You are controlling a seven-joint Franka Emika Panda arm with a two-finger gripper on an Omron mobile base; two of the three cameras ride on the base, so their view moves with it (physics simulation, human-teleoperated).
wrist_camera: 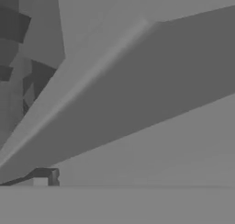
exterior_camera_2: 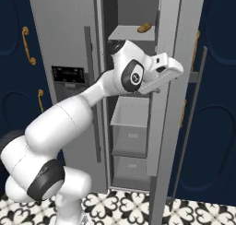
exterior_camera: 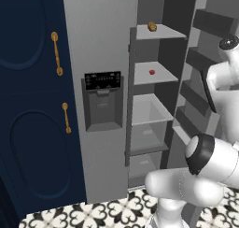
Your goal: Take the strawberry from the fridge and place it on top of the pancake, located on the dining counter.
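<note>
Gripper [exterior_camera_2: 177, 72] wide open, nothing held, up at the open fridge [exterior_camera: 100, 45] by its door edge. Strawberry [exterior_camera: 151, 72] sits on the second shelf [exterior_camera: 163, 77], bread lump [exterior_camera: 151, 26] one shelf above. Step: swinging the door open. Next: aim gripper at berry, close.

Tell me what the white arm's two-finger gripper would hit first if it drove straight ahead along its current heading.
Probably a plain grey inner panel of the tall light-grey fridge: the hand view faces only flat grey surfaces. Depth is unclear. The tiny red strawberry isn't in that line.
</note>
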